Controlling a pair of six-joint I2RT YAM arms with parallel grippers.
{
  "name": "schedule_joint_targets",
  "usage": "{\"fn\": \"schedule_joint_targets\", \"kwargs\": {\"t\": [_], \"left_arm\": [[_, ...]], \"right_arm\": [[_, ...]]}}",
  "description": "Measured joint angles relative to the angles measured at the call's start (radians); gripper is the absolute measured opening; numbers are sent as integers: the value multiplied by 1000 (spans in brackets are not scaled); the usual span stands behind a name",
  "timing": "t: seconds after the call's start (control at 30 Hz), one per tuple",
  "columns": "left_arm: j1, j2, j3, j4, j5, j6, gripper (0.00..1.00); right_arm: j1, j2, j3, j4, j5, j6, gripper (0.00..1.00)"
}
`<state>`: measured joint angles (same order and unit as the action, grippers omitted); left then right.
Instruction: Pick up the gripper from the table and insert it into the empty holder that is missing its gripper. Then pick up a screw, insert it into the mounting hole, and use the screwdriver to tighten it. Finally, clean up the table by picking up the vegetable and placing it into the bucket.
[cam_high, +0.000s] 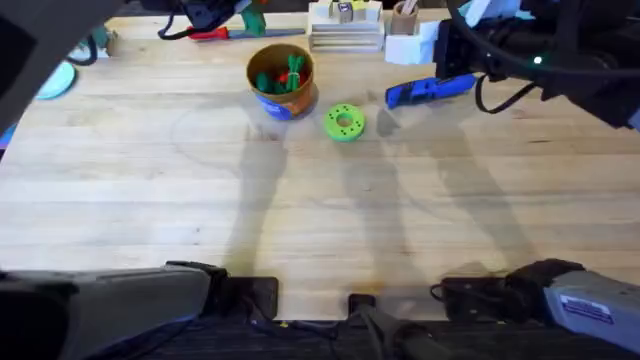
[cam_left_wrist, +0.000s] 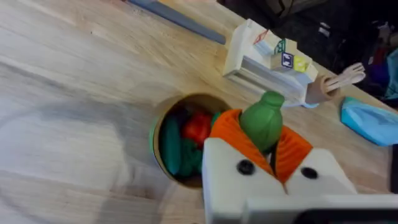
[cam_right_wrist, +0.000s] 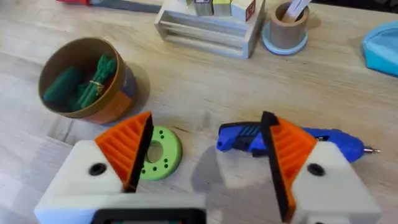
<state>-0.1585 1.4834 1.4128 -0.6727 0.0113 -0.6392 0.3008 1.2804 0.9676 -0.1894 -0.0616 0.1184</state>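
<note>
Two claws are at work at the top of the overhead frame. The left claw (cam_left_wrist: 264, 146) is clamped on the vegetable (cam_left_wrist: 263, 121), a green pod standing up between its orange pads, and it hangs right above the bucket (cam_left_wrist: 157, 134). In the overhead view that bucket (cam_high: 283, 83) sits at upper centre of the worktop (cam_high: 300, 200), blue outside and tan at the rim, with green and red pieces already lying inside. The right claw (cam_right_wrist: 208, 152) is spread wide and holds nothing; between its ribbed pads lie the green round disc (cam_right_wrist: 159, 153) and, further right, the screwdriver (cam_right_wrist: 292, 138), flat on the wood at upper right of the overhead view.

By my reading this is the last step, the clean-up: the pod is carried over the tub but not yet let go. The next move calls for the left claw to be centred over the mouth, low enough that the pod cannot bounce off the rim, and then opened. Whether the gripper and screw are seated I cannot tell from these views.
</note>
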Motion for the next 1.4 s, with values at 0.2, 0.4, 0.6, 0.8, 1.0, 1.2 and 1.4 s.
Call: {"fn": "schedule_joint_targets", "kwargs": {"t": [0.2, 0.4, 0.6, 0.8, 1.0, 1.2, 1.4], "left_arm": [[-1, 103, 0, 14, 0, 15, 29], [-1, 203, 0, 12, 8, 21, 29], [-1, 246, 0, 0, 20, 30, 398], [-1, 244, 0, 2, 23, 32, 990], [-1, 202, 0, -74, 23, 90, 995], [-1, 30, 0, -220, 23, 254, 994], [-1, -149, 2, -335, 23, 415, 994]], "right_arm": [[0, 0, 0, -12, 0, 0, 992], [0, 0, 0, -15, 0, 0, 991], [0, 0, 0, -15, 0, 0, 991], [0, 0, 0, -14, -2, 0, 991], [0, 0, 0, -18, -42, 0, 991], [0, -13, 83, -187, -52, 0, 991], [0, -48, 217, -362, -53, -1, 991]]}}
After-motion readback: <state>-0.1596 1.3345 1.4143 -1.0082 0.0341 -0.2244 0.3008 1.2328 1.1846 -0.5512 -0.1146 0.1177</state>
